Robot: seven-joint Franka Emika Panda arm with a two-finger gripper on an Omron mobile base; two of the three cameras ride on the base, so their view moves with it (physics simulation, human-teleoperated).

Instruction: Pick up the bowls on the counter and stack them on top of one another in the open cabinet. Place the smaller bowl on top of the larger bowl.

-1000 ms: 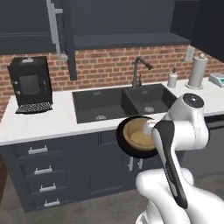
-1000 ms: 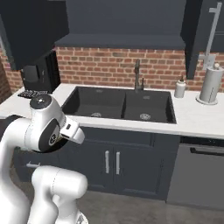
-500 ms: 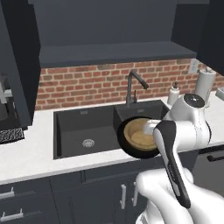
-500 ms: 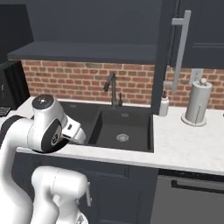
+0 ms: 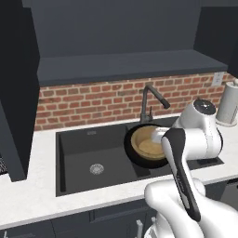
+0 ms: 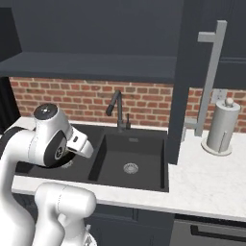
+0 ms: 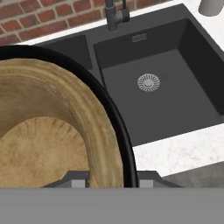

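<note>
Fingers (image 7: 76, 178) pinch the rims of the shallow tan wooden bowl (image 5: 149, 143), nested inside the glossy black round bowl (image 5: 133, 156), above the dark sink (image 5: 88, 160); tilting could slide the wooden one out.

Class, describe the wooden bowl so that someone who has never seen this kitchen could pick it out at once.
Start at the black double sink set in the white stone counter below the red brick wall. Above the sink, at the end of the white robot arm, hangs a glossy black round bowl. The shallow tan wooden bowl sits nested inside it, narrower and pale with visible grain against the black rim.
</note>
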